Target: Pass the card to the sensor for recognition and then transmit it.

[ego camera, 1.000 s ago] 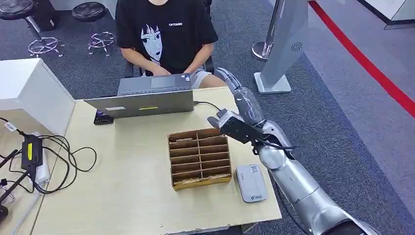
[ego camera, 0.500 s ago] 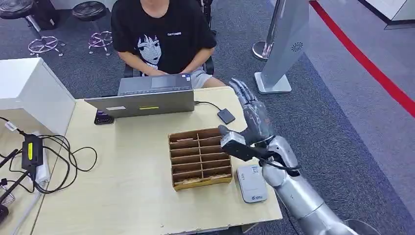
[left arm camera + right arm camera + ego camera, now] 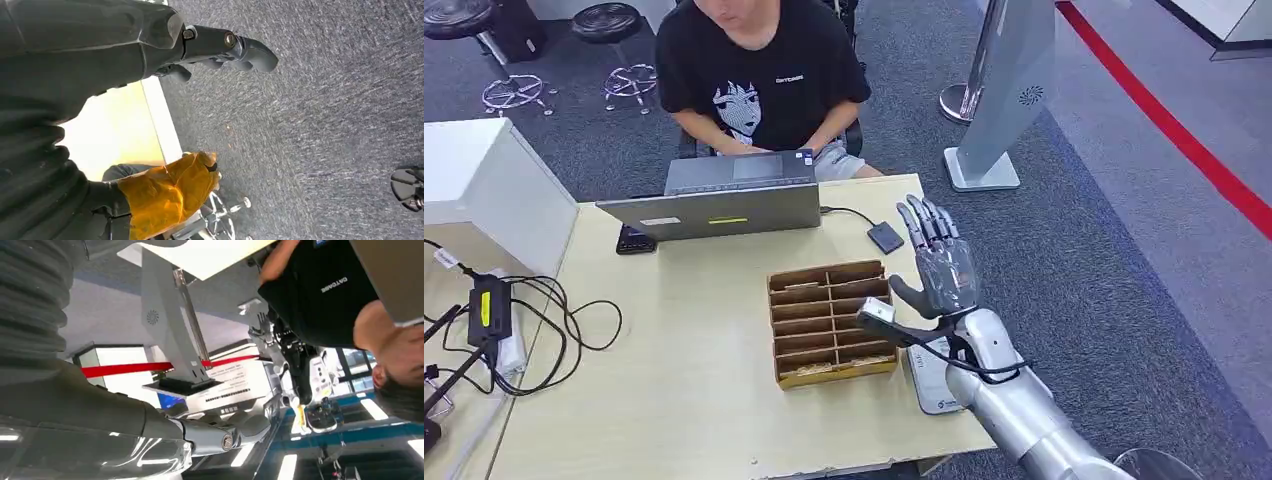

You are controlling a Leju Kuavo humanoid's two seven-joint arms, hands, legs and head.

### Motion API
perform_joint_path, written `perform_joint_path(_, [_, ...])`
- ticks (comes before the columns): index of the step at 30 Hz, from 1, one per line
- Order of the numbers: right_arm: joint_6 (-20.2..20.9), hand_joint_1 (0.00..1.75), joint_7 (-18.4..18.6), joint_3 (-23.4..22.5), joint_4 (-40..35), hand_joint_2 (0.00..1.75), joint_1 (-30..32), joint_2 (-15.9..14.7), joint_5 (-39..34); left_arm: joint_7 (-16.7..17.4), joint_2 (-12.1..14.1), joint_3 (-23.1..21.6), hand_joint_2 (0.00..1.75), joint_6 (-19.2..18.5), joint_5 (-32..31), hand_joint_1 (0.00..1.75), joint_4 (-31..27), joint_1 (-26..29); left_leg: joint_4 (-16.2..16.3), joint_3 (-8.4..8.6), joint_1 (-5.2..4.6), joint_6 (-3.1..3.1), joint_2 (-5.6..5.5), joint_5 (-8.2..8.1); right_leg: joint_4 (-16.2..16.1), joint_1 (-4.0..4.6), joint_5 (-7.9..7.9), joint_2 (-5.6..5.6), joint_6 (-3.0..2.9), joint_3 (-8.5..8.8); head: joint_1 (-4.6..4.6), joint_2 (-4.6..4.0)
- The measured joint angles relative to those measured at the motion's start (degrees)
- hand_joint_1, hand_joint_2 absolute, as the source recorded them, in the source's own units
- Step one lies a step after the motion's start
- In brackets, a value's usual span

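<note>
Fingers of the right hand [image 3: 939, 270] are spread apart, holding nothing, just right of the wooden organizer [image 3: 831, 322]. The white sensor [image 3: 936, 378] lies right of the organizer, the left hand's [image 3: 225, 47] fingers are extended, empty.

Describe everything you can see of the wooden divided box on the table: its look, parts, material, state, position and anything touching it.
The wooden divided box is a shallow, light-brown rectangular tray, apparently thin wood or fibreboard, lying flat on the pale table in front of the laptop. A central wall and cross slats split it into two columns of narrow slots. What lies inside the slots cannot be made out. The grey card reader lies just off its right side. The robot's right hand is raised beside it, fingers spread, apparently not touching it.
</note>
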Motion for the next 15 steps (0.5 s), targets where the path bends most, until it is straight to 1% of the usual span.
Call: perform_joint_path(15, [0.0,0.0,0.0,1.36,1.95,1.75,-0.05,1.73,1.38,0.0,0.0,0.0,1.75,0.0,-0.26,0.0,0.0,0.0,0.0,-0.01,-0.01,0.0,0.0,0.0,-0.01,0.0,0.0,0.0,0.0,0.0,-0.02,0.0])
